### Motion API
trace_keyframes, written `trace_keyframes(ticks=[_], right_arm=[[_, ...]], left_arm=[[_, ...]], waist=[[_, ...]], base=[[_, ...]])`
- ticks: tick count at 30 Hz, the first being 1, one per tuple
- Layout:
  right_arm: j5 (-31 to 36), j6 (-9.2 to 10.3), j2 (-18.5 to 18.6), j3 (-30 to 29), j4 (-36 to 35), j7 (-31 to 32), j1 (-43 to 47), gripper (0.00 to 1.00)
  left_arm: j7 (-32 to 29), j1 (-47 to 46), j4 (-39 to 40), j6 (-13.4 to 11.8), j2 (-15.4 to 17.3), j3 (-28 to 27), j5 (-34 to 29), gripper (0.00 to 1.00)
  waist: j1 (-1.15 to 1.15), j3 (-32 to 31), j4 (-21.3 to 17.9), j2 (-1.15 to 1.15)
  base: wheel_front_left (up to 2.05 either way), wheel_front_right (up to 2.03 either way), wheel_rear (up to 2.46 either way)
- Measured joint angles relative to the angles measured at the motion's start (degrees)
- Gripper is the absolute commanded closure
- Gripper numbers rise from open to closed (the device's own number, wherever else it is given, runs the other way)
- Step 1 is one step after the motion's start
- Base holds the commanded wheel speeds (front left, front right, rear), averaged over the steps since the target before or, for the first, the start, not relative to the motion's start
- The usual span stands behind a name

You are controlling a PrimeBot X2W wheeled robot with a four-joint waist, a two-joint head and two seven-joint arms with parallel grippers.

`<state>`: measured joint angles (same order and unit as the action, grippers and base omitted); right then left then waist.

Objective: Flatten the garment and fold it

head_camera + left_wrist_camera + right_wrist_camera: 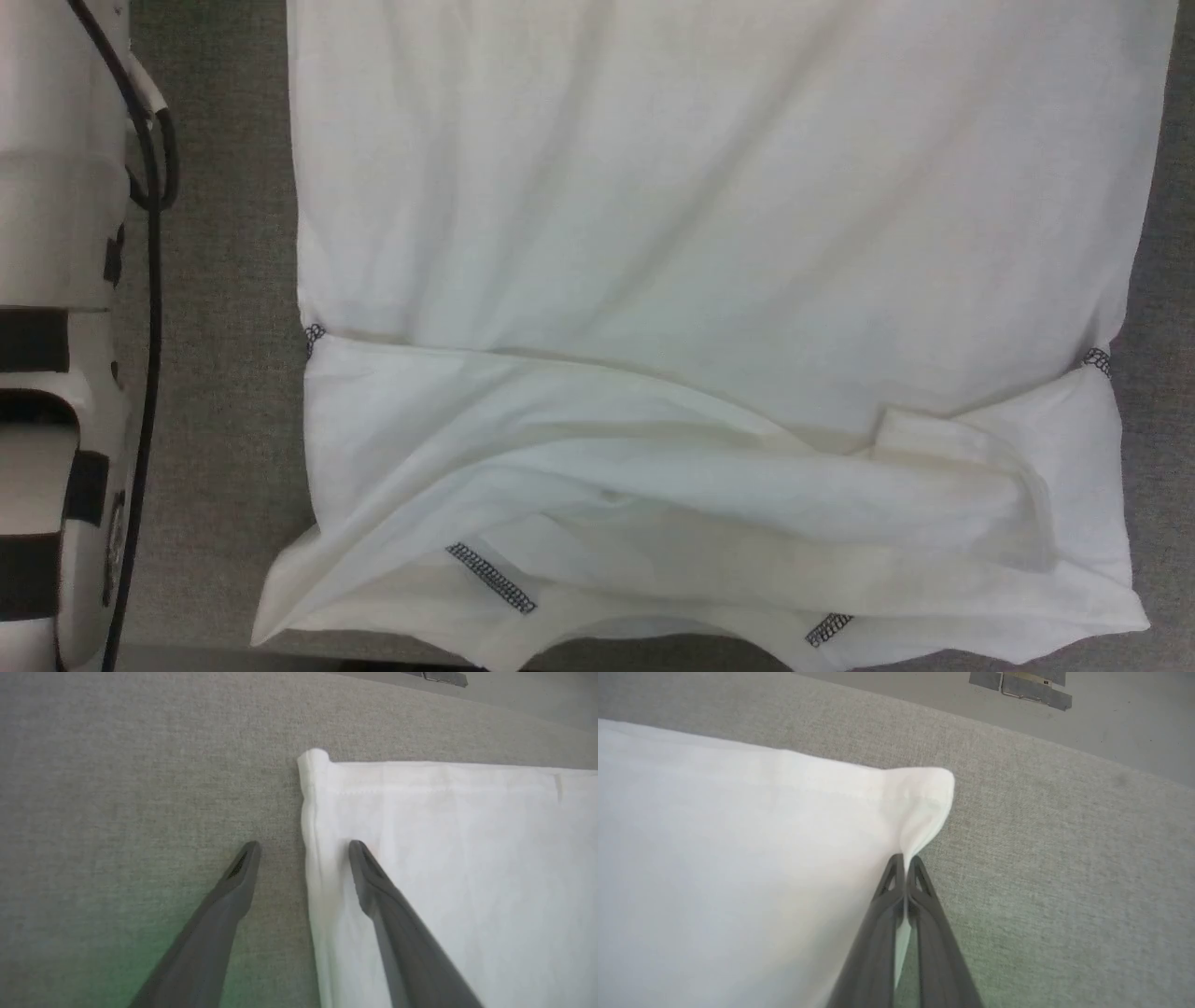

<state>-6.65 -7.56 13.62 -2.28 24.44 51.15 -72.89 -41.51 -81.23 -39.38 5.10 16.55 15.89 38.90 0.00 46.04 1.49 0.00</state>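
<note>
The garment [709, 233], a white T-shirt with short dark zigzag stitch marks, lies spread on the grey table, its near part bunched in folds. In the left wrist view my left gripper [303, 851] stands open over the garment's [444, 858] side edge near a hemmed corner: one finger over the bare table, the other over the cloth. In the right wrist view my right gripper [905, 861] is shut on the garment [738, 858], pinching its edge just below a corner, which is lifted off the table.
Grey felt-like table top [224, 392] shows on both sides of the cloth. A pale robot arm with a black cable [149, 280] stands along the left edge of the head view. Beyond the table's far edge, floor with dark tape strips [1017, 686] shows.
</note>
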Motion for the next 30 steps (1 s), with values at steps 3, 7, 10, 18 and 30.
trace_keyframes(ticks=[3, 7, 10, 18, 30], right_arm=[[-0.01, -0.01, 0.21, -0.02, -0.57, 0.01, -0.02, 1.00], [0.00, -0.01, 0.31, -0.21, -0.91, 0.01, -0.03, 1.00], [0.12, -0.01, 0.51, -0.47, -1.13, 0.00, -0.03, 1.00], [1.40, -0.01, 0.74, -1.34, -1.35, -1.83, -0.14, 1.00], [5.94, -0.02, -0.19, -3.18, -1.30, -14.65, -7.02, 1.00]], left_arm=[[-0.08, -0.20, 0.09, 0.89, 0.25, 0.18, 1.13, 1.00], [1.52, -0.15, -0.19, 1.46, 0.14, -0.74, 3.49, 1.00], [4.49, -0.03, -0.24, 1.52, 0.14, -0.57, 3.50, 1.00], [16.29, -0.09, -0.65, 1.90, 0.00, -1.27, 2.23, 1.00], [37.04, -5.71, -2.75, -0.38, -0.37, -2.24, -2.91, 1.00]], waist=[[0.00, 0.41, -0.02, 0.00], [0.00, 0.43, 0.10, 0.00], [0.00, 0.15, 0.26, 0.00], [0.00, -1.02, 0.64, 0.00], [0.00, -2.91, 0.85, 0.00]], base=[[0.00, 0.00, 0.00], [0.00, 0.00, 0.00], [0.00, 0.00, 0.00], [0.00, 0.00, 0.00], [0.00, 0.00, 0.00]])
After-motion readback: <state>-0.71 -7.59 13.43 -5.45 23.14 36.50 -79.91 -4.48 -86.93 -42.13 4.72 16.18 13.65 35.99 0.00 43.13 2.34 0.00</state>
